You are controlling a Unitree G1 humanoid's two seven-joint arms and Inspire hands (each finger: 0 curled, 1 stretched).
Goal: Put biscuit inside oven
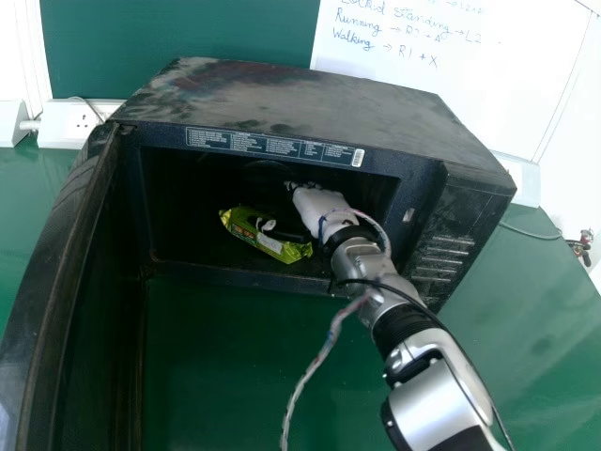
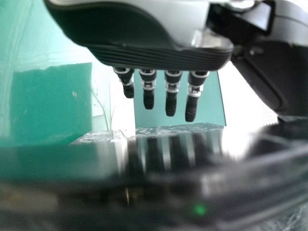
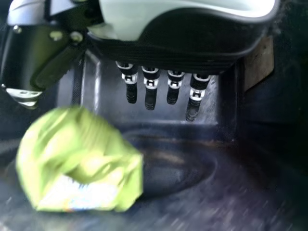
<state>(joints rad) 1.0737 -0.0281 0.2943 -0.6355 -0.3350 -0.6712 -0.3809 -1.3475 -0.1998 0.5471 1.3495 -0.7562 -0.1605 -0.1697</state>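
Biscuit (image 1: 282,250) is seen inside the oven (image 1: 300,103), lying on the cavity floor, green wrapper, set at a slant near the opening. Right hand (image 1: 319,207) is held inside the cavity, just right of the biscuit; fingers (image 3: 150,98) are extended and nothing is gripped by them. Thumb is placed on the biscuit side; contact with the wrapper can't be told. Right arm is passed in through the opening from the near right, with a braided cable (image 1: 319,362) hung below it. Left hand (image 2: 139,55) is seen in the left wrist view: fingers straight, nothing held, mirrored in a dark glossy surface (image 2: 168,156) beneath. Oven door (image 1: 56,254) is swung wide on the left, toward the near side. Printed label (image 1: 272,146) is stuck along the upper front frame; oven top is dusty. Oven is stood on the green table (image 1: 531,301). Whiteboard (image 1: 451,94) with handwriting is placed behind, far right; wall socket (image 1: 80,120) is fitted far left.
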